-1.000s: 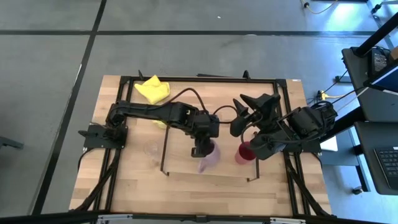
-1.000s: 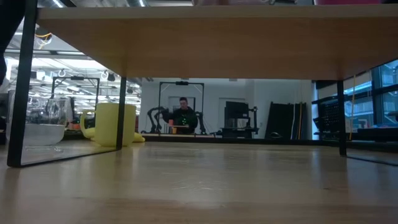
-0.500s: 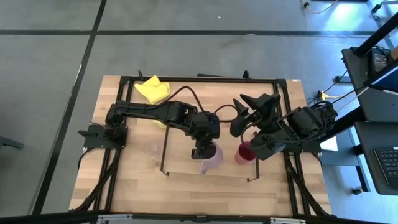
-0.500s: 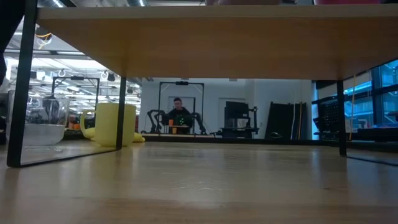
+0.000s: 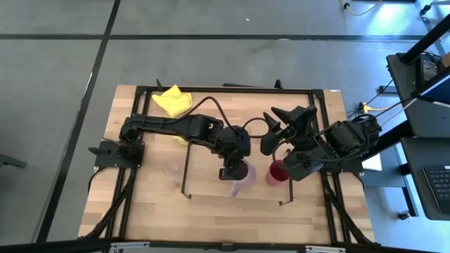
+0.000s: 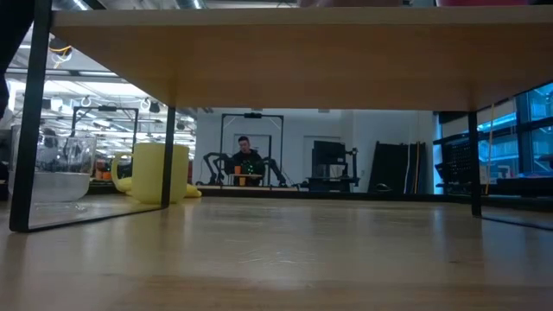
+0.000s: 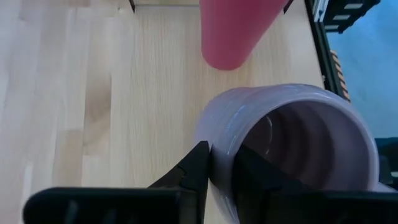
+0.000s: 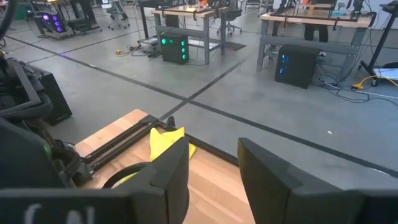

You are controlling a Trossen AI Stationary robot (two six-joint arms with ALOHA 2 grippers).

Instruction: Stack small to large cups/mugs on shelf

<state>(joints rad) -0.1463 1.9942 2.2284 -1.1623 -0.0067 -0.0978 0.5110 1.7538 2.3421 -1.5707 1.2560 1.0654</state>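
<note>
The left gripper (image 5: 230,171) is right on top of the purple mug (image 5: 238,180). In the left wrist view its two fingers (image 7: 198,168) sit one on each side of the mug's rim, one inside and one outside. The gap between them looks a bit wider than the thin wall, so I think the pinch is letting go, but I cannot tell for sure if it is tight or loose.

The purple mug is on the shelf (image 5: 211,186), near the middle of the board. It is tipped to one side, so its open mouth leans toward the left arm and not straight at the ceiling. I cannot see its handle.

From the purple mug, the red cup (image 5: 275,173) is at about 3 o'clock in the high view, just beside it but not touching. It stands up straight. The clear glass (image 5: 171,169) is off at 9 o'clock, on the table just outside the shelf's black frame. The yellow-green mug (image 6: 159,173) stands on the table behind the shelf, near the yellow cloth (image 5: 173,100) at 11 o'clock.

The right gripper (image 5: 283,125) hangs high at about 1 o'clock from the purple mug, with its fingers spread apart and nothing between them. The left arm is much nearer to the mug.

If the mug is to be left here, the gripper should lift straight up, because the mug's rim sits between its fingers.
</note>
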